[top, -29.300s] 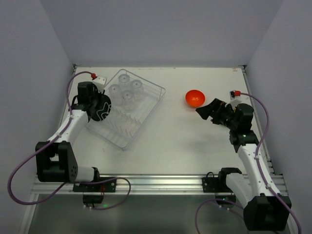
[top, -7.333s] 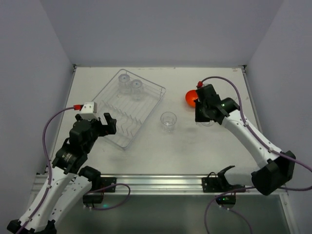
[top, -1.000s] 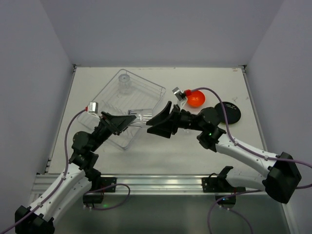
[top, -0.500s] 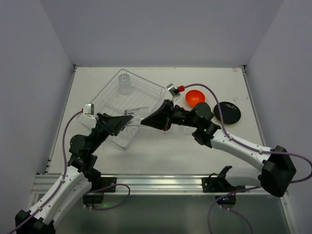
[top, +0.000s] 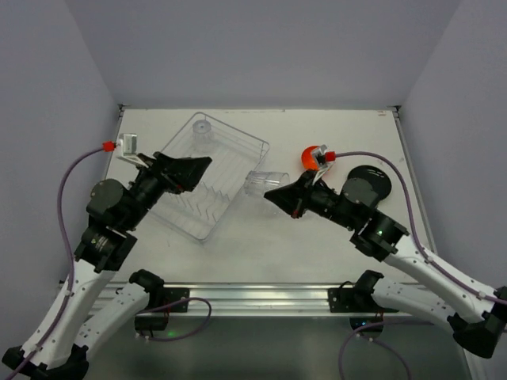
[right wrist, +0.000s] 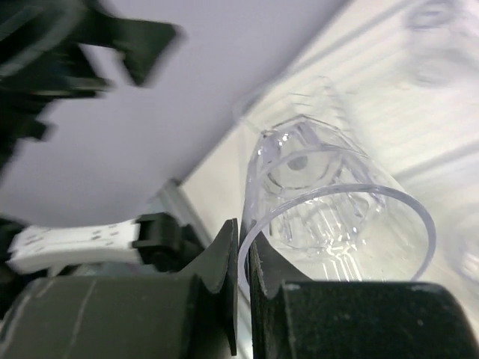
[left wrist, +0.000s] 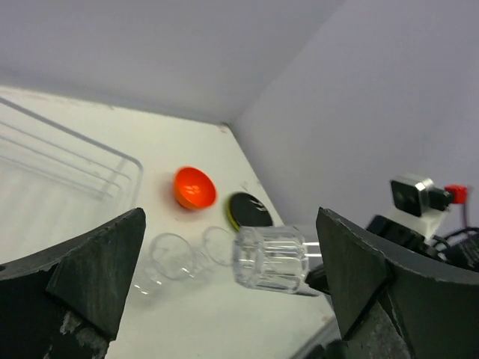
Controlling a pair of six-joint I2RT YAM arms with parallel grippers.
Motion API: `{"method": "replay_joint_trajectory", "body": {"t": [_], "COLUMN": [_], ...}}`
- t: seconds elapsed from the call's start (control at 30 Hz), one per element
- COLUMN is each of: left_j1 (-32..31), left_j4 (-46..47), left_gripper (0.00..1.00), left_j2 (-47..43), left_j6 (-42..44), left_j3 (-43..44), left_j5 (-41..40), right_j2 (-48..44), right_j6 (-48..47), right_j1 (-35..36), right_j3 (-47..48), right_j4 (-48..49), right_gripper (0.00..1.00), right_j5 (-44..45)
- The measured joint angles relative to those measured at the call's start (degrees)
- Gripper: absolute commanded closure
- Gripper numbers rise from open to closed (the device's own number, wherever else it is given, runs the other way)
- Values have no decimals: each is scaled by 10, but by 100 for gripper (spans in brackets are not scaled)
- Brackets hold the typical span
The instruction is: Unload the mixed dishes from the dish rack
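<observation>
**A:** Status of the handover?

**B:** Complete. My left gripper [top: 198,165] has released: its jaws stand wide apart and it has drawn back over the dish rack [top: 257,153]. My right gripper [top: 269,192] is clamped on the rim of the held tumbler [top: 265,180], which lies sideways in the air just right of the rack.

**A:** What remains?

**B:** One last tumbler [top: 203,129] in the rack's far corner. The orange bowl [top: 307,158], plate [top: 372,180] and two tumblers [left wrist: 172,256] are already out. I judge set-down comes next.

Even bright light; tumbler [right wrist: 329,187] glints, background motion-blurred in right wrist view.
</observation>
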Motion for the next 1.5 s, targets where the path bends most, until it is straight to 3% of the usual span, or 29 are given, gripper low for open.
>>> {"method": "replay_joint_trajectory", "body": {"t": [0.1, 0.23, 0.43, 0.53, 0.73, 0.87, 1.1, 1.5], "left_j1": [0, 0, 0, 0, 0, 0, 0, 0], "left_j4": [-72, -143, -161, -193, -191, -183, -183, -183], "left_gripper": [0, 0, 0, 0, 0, 0, 0, 0], "left_j2": [-3, -14, -25, -19, -83, -106, -101, -102], "left_j6": [97, 210, 279, 292, 301, 301, 301, 302], "left_j3": [64, 72, -75, -105, -122, -122, -122, -122], "left_j5": [-74, -172, -237, -238, -243, -254, -250, -248], "right_j2": [-44, -17, 112, 168, 194, 241, 395, 449], "right_j6": [-30, -48, -63, -82, -115, -133, -151, -163], "right_j1": [-1, -3, -9, -59, -243, -309, -337, -337], "right_j3": [37, 132, 245, 249, 218, 209, 209, 221], "right_j4": [-161, -377, -590, -642, -650, -634, -576, -521], "right_gripper": [100, 100, 98, 95, 100, 100, 100, 98], "right_j5": [103, 213, 310, 302, 283, 268, 241, 187]}}
